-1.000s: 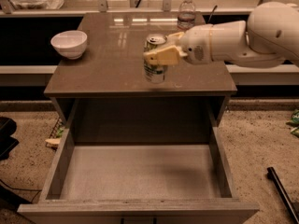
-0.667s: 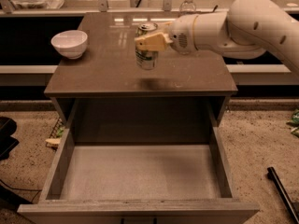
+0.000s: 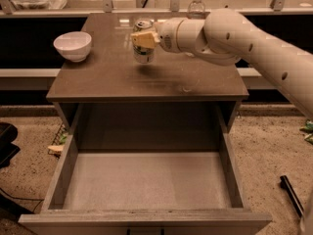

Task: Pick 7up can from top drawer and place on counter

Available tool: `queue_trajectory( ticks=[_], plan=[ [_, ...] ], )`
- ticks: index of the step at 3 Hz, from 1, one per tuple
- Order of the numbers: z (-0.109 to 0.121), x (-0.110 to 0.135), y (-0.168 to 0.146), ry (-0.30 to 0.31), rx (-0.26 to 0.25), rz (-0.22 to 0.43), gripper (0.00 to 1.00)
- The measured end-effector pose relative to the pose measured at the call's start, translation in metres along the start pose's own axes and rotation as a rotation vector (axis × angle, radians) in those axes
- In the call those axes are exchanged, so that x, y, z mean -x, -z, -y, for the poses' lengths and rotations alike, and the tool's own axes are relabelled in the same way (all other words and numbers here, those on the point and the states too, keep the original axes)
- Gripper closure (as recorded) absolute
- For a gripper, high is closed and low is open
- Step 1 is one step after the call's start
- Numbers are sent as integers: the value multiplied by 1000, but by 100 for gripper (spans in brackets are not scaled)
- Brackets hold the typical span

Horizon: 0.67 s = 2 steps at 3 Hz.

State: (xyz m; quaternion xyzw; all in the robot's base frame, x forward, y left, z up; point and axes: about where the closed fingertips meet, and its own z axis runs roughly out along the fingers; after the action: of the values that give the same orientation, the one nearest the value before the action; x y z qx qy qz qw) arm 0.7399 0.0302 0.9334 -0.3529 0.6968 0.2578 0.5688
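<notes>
Holding the 7up can (image 3: 143,56) side-on, the gripper (image 3: 143,39) has its tan fingers closed across the can's upper body. This grip leaves the base free to meet the counter (image 3: 146,82) flat and keeps the can upright. The can hangs over the rear middle of the counter, about 12 o'clock from its centre. A faint shadow lies just below it, so it is probably a little off the surface rather than set down. The top drawer (image 3: 146,180) stands pulled out at 6 o'clock with nothing lying on its floor, which fits a can already lifted out. A white bowl (image 3: 72,45) sits at 9 o'clock from the can, well apart, and a water bottle (image 3: 196,6) stands behind the arm at roughly 2 o'clock. Compared with the picture a moment ago, the can and gripper have drifted toward 11 o'clock, with the grip unchanged. Lowering and release look to be what remains.
</notes>
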Motion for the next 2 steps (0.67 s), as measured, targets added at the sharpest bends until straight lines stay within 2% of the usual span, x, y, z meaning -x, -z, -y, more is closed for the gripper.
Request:
queue_trajectory(
  ticks=[1, 2],
  plan=[
    [21, -27, -28, 50, 4, 22, 100],
    [28, -44, -56, 72, 49, 2, 100]
  ],
)
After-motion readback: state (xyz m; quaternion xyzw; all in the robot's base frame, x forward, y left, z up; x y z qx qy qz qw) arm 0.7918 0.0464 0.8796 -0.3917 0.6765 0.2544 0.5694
